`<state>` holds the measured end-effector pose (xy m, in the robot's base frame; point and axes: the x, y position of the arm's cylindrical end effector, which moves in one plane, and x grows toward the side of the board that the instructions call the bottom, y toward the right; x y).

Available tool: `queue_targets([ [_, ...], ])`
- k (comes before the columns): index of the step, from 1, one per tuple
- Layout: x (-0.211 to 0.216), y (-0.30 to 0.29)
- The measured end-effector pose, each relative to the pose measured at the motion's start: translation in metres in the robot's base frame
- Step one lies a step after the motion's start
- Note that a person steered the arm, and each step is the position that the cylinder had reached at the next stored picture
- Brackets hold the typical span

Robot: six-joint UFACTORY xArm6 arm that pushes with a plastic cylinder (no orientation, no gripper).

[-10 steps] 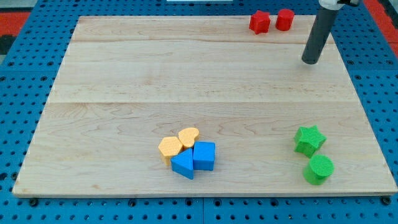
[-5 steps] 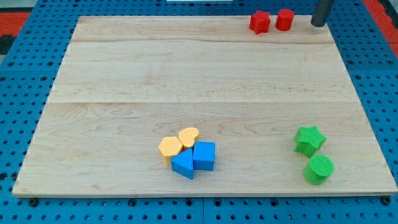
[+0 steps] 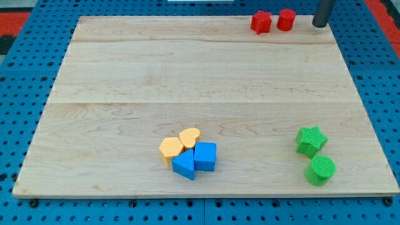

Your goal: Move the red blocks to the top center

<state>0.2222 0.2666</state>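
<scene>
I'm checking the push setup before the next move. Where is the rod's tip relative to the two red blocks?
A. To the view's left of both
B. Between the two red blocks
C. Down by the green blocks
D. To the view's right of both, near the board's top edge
D: my tip sits to the view's right of the red cylinder and the other red block, apart from both.

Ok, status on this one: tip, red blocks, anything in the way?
My tip at top edge, right of both reds. Red cylinder and other red block side by side, top right. Leftward path unobstructed.
</scene>
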Motion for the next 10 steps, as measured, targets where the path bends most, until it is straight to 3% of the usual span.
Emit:
queue_targets([
  [3, -0.01, -0.008],
  [6, -0.012, -0.116],
  [8, -0.031, -0.087],
  [9, -0.031, -0.112],
  [10, -0.03, -0.181],
])
